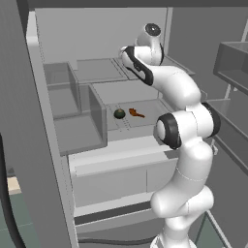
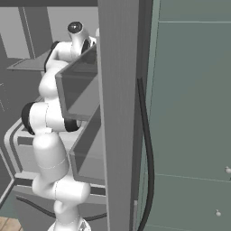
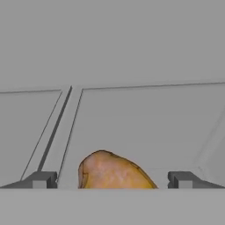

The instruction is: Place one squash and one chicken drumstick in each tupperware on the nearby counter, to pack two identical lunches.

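Hand view: plump golden chicken drumstick (image 3: 113,171) between spread tool (image 3: 113,179) tips

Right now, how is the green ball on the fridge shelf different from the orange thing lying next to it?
The squash is round and dark green; the chicken drumstick is long, thin and reddish-orange. The squash looks plump like a ball, while the drumstick lies flat and stretched out. The squash sits to the left, the drumstick to the right, with a small gap between them. Both are small and rest on the same grey shelf.
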Available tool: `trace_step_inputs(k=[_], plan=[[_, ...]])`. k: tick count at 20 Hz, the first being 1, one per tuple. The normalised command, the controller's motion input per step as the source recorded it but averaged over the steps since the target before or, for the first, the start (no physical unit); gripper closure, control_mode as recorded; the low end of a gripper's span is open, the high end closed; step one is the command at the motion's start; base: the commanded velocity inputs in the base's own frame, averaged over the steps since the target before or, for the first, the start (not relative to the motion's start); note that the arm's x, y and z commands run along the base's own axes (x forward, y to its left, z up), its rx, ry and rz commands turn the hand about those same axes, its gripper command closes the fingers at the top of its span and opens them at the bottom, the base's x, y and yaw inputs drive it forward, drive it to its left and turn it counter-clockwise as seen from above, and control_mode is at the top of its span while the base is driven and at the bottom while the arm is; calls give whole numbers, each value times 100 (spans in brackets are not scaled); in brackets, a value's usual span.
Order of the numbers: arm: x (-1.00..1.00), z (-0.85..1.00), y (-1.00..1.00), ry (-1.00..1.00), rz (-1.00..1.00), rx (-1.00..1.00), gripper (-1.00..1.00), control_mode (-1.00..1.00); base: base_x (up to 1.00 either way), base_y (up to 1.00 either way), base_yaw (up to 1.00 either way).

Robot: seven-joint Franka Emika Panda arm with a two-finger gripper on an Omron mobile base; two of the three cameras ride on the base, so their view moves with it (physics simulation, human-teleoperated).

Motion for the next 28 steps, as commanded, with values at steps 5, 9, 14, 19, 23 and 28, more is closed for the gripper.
trace_step_inputs(k=[5,9,14,19,23,28], plan=[[1,-15,-3,4,8,-1,-100,-100,0,0,0],[0,-1,-4,9,4,-5,-100,-100,0,0,0],[-6,0,-5,11,3,-7,-100,-100,0,0,0],[-21,0,0,7,4,-9,-100,-100,0,0,0],[-17,-14,0,3,5,-10,-100,-100,0,0,0],[-14,-39,0,0,4,-11,-100,-100,0,0,0]])
